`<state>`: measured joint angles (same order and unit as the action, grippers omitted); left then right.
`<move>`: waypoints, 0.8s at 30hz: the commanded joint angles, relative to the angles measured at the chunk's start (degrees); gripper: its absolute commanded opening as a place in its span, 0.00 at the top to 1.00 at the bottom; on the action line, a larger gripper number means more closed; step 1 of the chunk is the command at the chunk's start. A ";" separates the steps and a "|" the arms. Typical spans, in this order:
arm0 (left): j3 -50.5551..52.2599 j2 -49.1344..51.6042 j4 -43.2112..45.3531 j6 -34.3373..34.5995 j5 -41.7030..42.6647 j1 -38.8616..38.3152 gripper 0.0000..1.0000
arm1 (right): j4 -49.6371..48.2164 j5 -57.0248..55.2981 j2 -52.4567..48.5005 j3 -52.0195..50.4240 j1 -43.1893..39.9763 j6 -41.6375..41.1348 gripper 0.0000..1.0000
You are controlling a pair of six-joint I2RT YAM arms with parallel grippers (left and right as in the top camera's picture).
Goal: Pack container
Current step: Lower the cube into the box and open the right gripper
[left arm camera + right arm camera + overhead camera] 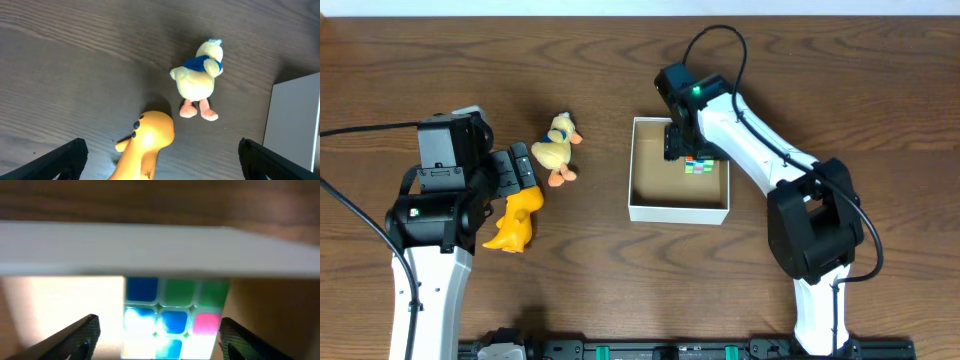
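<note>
Left of the container (678, 212), the duck (558, 148) is lying on the worktop (600, 280) near my wide-open left gripper (527, 168), so that arm is closer. My right gripper (685, 150) is hanging open over the cube (700, 166) inside.

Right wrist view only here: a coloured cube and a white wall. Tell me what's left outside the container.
Observer: Two toys lie on the table to the left of the container: a yellow plush duck and an orange toy.
Operator: Give me the left pincer's position.
Observer: The left pincer hangs open over the orange toy's head, with the duck just beyond it.
Operator: Say where the cube sits in the container.
Observer: The cube sits toward the container's right wall, in the far half, under the right pincer.
</note>
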<state>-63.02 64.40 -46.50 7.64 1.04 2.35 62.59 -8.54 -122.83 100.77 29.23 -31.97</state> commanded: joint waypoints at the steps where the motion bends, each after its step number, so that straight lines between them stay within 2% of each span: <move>1: -1.22 0.02 -0.17 -0.50 -0.68 -0.13 0.02 | 0.46 -1.64 3.48 4.42 0.79 2.93 0.24; 4: -1.18 0.02 -0.17 -0.50 -0.68 -0.13 0.02 | 0.00 -0.33 5.53 6.60 1.68 7.96 0.34; 6: -1.18 0.02 -0.15 -0.50 -0.68 -0.13 0.02 | 0.13 1.90 6.14 7.56 2.45 12.41 0.51; 9: -1.18 0.02 -0.17 -0.50 -0.68 -0.13 0.02 | 1.42 4.61 5.95 7.32 3.63 14.05 0.91; 10: -1.18 0.02 -0.17 -0.50 -0.68 -0.13 0.02 | 1.79 5.20 5.62 6.75 3.98 14.05 0.98; 24: -1.18 0.02 -0.17 -0.50 -0.68 -0.13 0.02 | -3.96 5.75 4.74 -7.54 6.08 13.79 0.98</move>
<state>-63.02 64.40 -46.48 7.64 1.04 2.35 59.66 -2.74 -117.73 95.20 34.74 -18.94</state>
